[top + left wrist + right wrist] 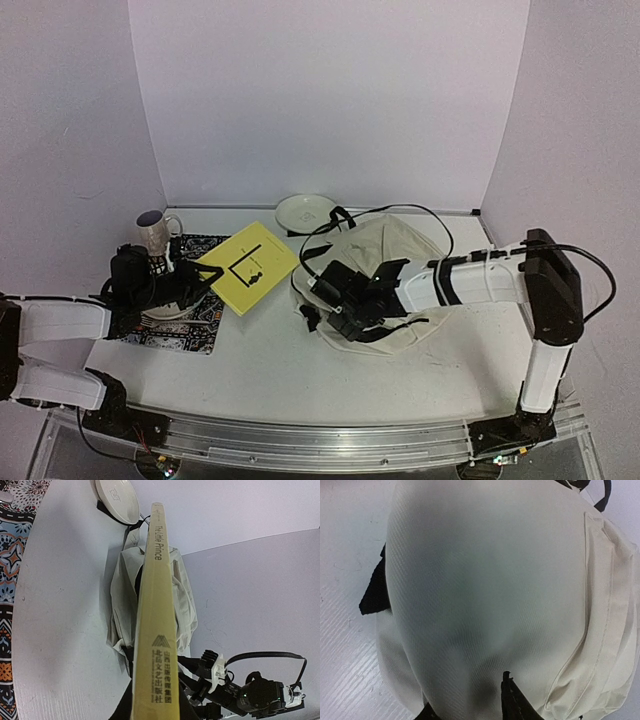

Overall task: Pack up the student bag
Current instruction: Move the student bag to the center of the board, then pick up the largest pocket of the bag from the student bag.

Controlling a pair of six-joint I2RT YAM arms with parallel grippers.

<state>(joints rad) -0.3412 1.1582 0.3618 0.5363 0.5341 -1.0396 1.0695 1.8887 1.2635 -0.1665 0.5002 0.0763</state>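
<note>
The white bench [270,370] is carrying everything, and the biggest thing on it is the student bag [395,245], which is lying slumped on its side right of centre, just in front of the back wall, with its black straps trailing out toward the far edge. The right arm is reaching across it from the right, and the right claw [338,300] is pressing down onto the bag's near-left end. Up close, its fingertips [507,695] are sitting apart against the cream cloth. I cannot tell whether they are pinching a fold or only resting there. My guess is that this arm is steadying the soft bag or trying to lift its mouth, since limp fabric will not stay open by itself. Whether the zipper is open is not clear from here.

Over on the left, the patterned placemat [190,335] is lying flat under the left arm and is playing no part in the packing.

The yellow book [250,265] is hanging between the placemat and the bag, apart from the bag. The left claw [192,282] is gripping it narrowly by its near-left corner, with the spine pointing away from the bag, probably so it can slide in edge first once there is an opening.

A white dish [305,210] is sitting at the far edge just beside the bag's straps, and a mug [153,232] is standing upright at the placemat's far corner.
</note>
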